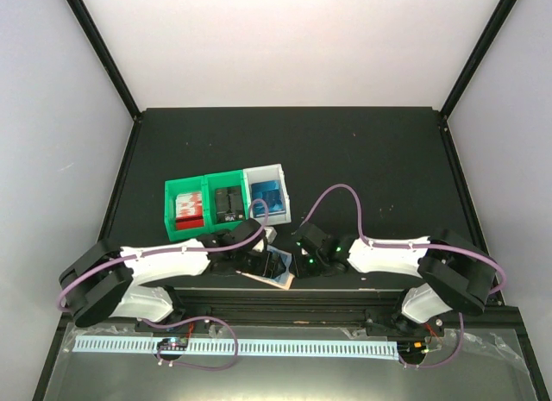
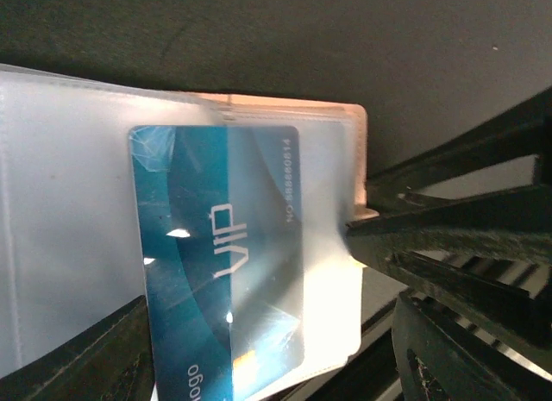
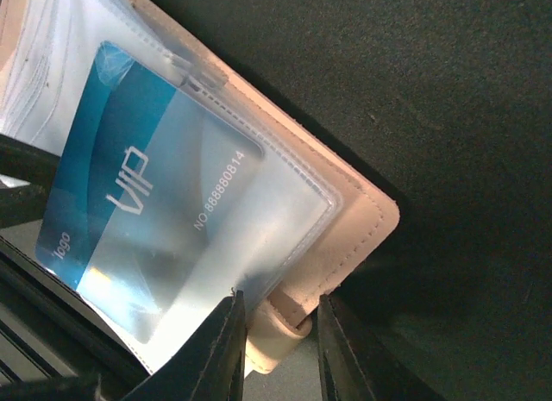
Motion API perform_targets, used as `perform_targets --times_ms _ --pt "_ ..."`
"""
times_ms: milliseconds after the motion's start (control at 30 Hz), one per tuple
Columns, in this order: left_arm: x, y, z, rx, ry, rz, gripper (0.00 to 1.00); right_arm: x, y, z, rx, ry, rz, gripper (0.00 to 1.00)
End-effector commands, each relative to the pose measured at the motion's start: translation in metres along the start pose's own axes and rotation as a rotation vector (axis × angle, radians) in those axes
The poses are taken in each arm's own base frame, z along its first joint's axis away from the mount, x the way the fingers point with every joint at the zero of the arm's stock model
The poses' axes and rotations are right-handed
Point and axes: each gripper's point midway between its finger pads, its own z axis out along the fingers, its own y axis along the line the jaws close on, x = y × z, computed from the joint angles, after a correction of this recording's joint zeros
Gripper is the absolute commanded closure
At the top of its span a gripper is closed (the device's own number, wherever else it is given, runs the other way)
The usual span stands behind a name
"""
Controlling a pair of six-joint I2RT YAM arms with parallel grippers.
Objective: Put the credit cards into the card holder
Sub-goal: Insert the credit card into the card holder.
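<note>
Low in the middle of the overhead view, just in front of the arm bases, the card holder [image 1: 281, 281] lies open on the black table [image 1: 379, 159], between the two wrists. One blue credit card [image 3: 112, 185], printed VIP with a number along it, sits in a clear sleeve [image 3: 285, 203] of the holder. The half with the number looks hazy under the plastic, and the other half shows a brighter blue.

The right gripper [image 3: 280, 302] is at the bottom of its own view. Its two fingers are close together on a tan tab at the holder's edge, pinching it.

The left gripper [image 2: 246, 272] has its fingers wide apart, one at the lower left of its view and one at the right, with the sleeve and card between them. The right-hand finger [image 2: 431, 237] stands clear of the sleeve's edge.

Above the holder in the overhead view, two green bins [image 1: 185, 190] and a white bin [image 1: 263, 171] stand in a touching row. The white one holds something blue.
</note>
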Motion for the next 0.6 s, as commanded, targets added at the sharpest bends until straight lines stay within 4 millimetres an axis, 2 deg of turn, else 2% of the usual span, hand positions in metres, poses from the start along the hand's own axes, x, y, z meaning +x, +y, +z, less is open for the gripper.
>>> perform_targets --times_ms 0,133,333,467,567 --pt "-0.001 -0.025 -0.010 0.122 -0.008 0.067 0.26 0.006 -0.017 0.005 0.077 0.007 0.009 0.73" --pt "-0.007 -0.008 -0.018 0.027 -0.060 0.049 0.27 -0.003 -0.018 -0.009 0.096 -0.051 0.013 0.73" --pt "-0.016 0.023 -0.027 -0.061 -0.166 -0.057 0.42 -0.023 -0.016 -0.038 0.179 -0.146 -0.024 0.67" --pt "-0.019 0.048 -0.033 -0.088 -0.214 -0.150 0.50 -0.029 -0.004 -0.035 0.243 -0.150 -0.093 0.59" --pt "-0.013 0.068 -0.034 -0.118 -0.229 -0.221 0.56 -0.038 0.018 -0.030 0.279 -0.162 -0.158 0.51"
